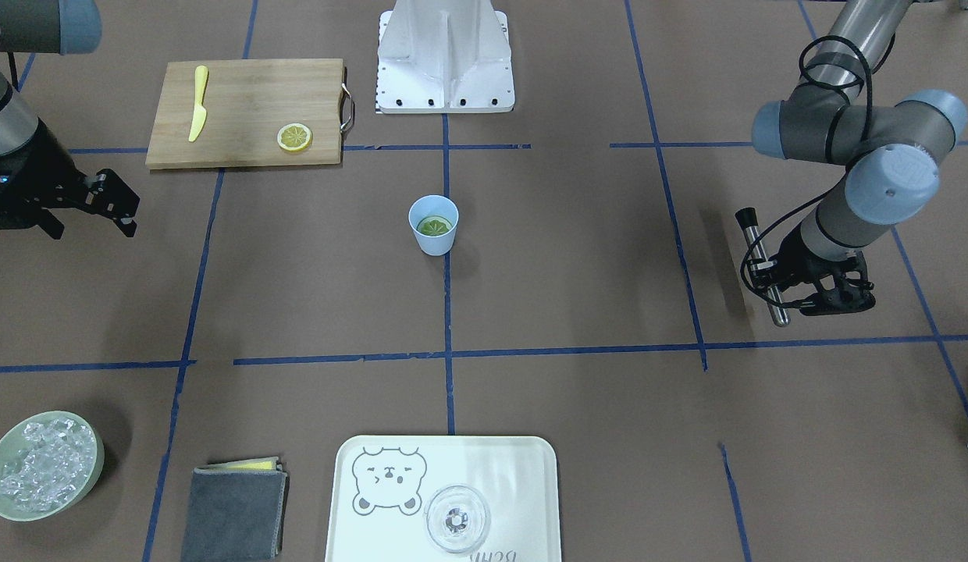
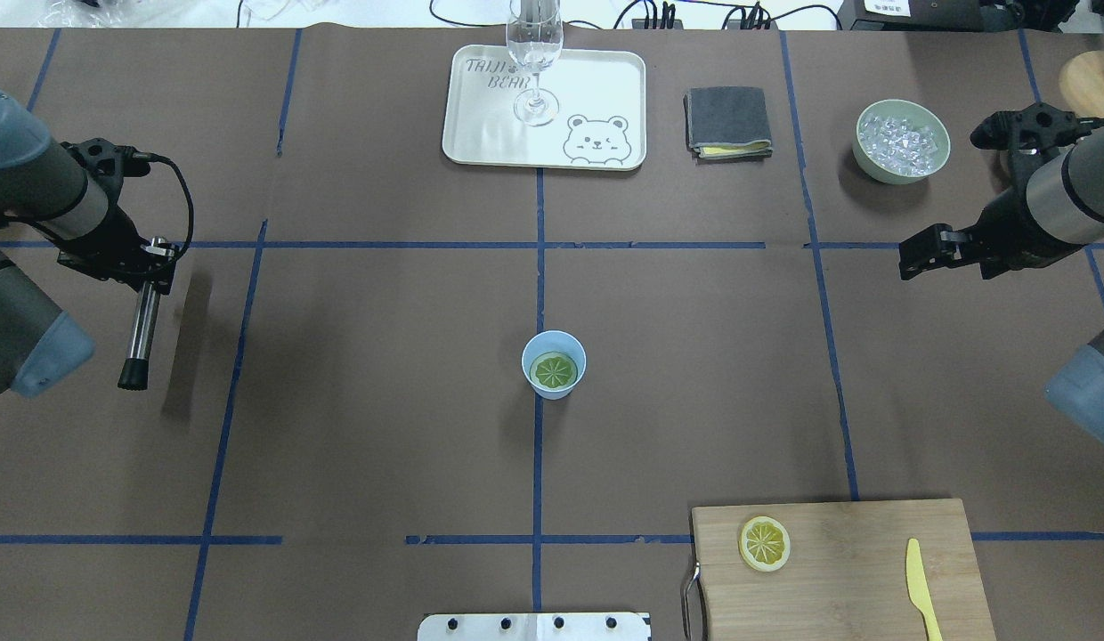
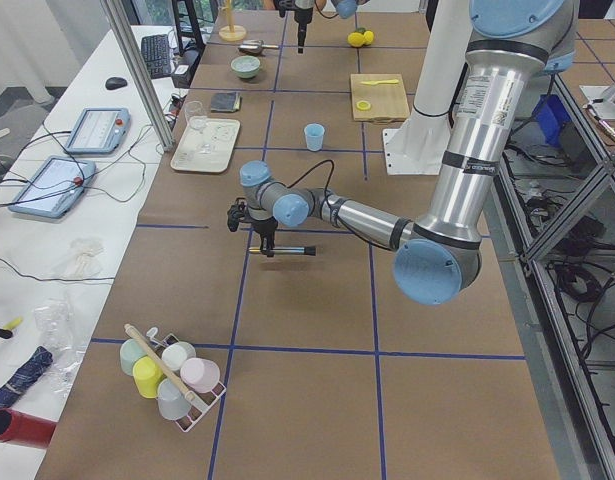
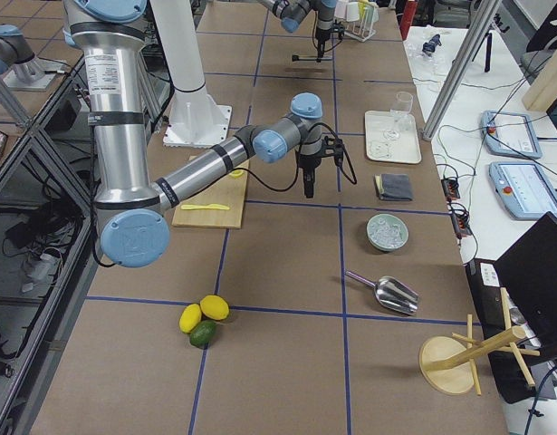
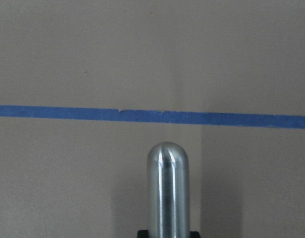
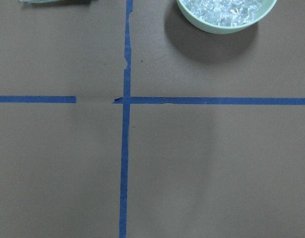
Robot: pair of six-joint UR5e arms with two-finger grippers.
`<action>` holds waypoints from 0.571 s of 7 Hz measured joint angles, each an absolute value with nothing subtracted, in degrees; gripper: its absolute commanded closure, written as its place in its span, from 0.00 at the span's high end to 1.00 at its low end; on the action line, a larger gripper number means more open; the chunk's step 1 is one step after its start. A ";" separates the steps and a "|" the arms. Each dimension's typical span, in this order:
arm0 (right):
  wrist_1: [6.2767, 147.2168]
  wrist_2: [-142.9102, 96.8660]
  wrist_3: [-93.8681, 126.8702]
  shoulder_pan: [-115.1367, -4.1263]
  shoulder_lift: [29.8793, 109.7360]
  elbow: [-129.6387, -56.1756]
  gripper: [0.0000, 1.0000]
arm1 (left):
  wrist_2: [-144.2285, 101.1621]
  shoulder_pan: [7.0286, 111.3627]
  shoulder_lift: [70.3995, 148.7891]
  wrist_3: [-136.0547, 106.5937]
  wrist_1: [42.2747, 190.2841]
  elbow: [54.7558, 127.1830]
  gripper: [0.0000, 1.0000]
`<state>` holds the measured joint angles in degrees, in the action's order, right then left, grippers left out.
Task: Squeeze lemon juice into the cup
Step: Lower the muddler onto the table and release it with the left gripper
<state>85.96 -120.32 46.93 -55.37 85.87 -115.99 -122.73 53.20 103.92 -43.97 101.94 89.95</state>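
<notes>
The light-blue cup [image 2: 553, 363] stands upright at the table's middle, also in the front view [image 1: 433, 226]. One lemon slice [image 2: 553, 370] lies flat inside it [image 1: 435, 226]. A second, alike slice [image 2: 765, 543] lies on the wooden cutting board [image 2: 855, 552]. My left gripper [image 2: 151, 260] is far to the cup's left, shut on a metal rod with a black tip [image 2: 142, 320], held level above the table; the rod's round end shows in the left wrist view [image 5: 167, 193]. My right gripper [image 2: 924, 252] is open and empty, far right of the cup, near the ice bowl.
A yellow plastic knife [image 2: 921, 592] lies on the board. At the far edge are a white bear tray [image 2: 481, 133] with a clear glass [image 2: 534, 62], a folded grey cloth [image 2: 728, 122] and a pale green bowl of ice [image 2: 902, 141]. The robot base [image 2: 534, 626] is at the near edge.
</notes>
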 measured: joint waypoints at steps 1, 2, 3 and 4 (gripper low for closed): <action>85.96 -120.32 46.93 -55.37 85.87 -115.98 1.00 | -122.54 52.01 104.01 -43.98 101.97 89.87 0.00; 85.96 -120.32 46.93 -55.37 85.87 -115.99 1.00 | -122.42 51.11 104.03 -43.97 102.01 89.80 0.00; 85.96 -120.32 46.93 -55.37 85.87 -116.00 1.00 | -122.37 50.61 104.06 -43.96 102.03 89.79 0.00; 85.94 -120.32 46.93 -55.37 85.87 -116.01 1.00 | -122.33 50.39 104.06 -43.93 102.06 89.80 0.00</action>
<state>85.94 -120.32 46.93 -55.37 85.87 -116.01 -122.33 50.39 104.06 -43.93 102.06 89.80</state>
